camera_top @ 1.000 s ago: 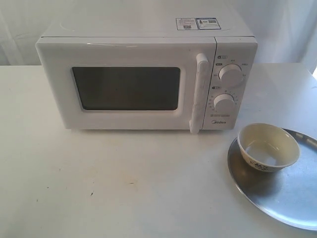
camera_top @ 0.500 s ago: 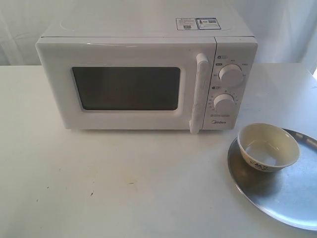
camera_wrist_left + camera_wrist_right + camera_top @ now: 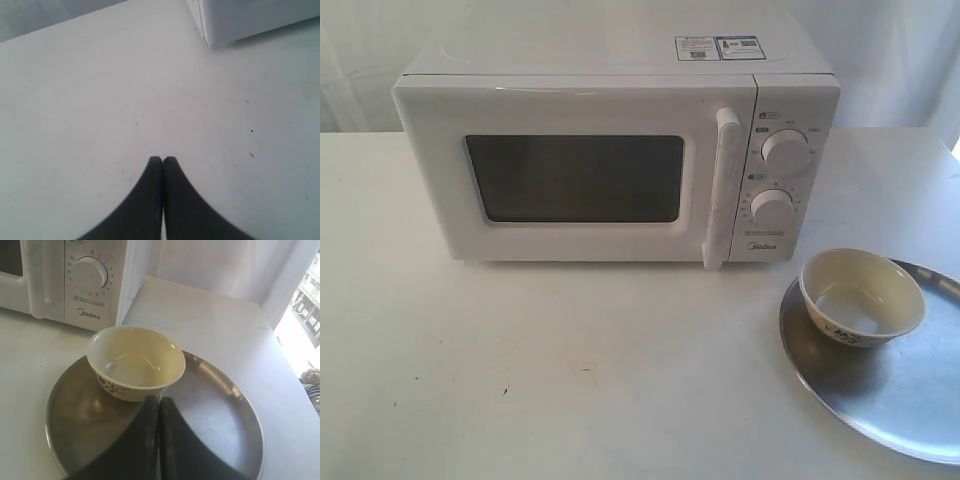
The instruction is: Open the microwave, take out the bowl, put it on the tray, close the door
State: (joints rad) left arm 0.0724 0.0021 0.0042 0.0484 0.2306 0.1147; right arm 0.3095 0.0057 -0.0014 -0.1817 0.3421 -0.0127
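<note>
The white microwave stands at the back of the table with its door shut and the vertical handle at the door's right side. The cream bowl sits upright on the left part of the silver tray, at the right of the table. No arm shows in the exterior view. My right gripper is shut and empty above the tray, just short of the bowl. My left gripper is shut and empty over bare table, a corner of the microwave ahead of it.
The white table runs wide in front of the microwave. A white curtain hangs behind. In the right wrist view a bright window lies beyond the table's far edge.
</note>
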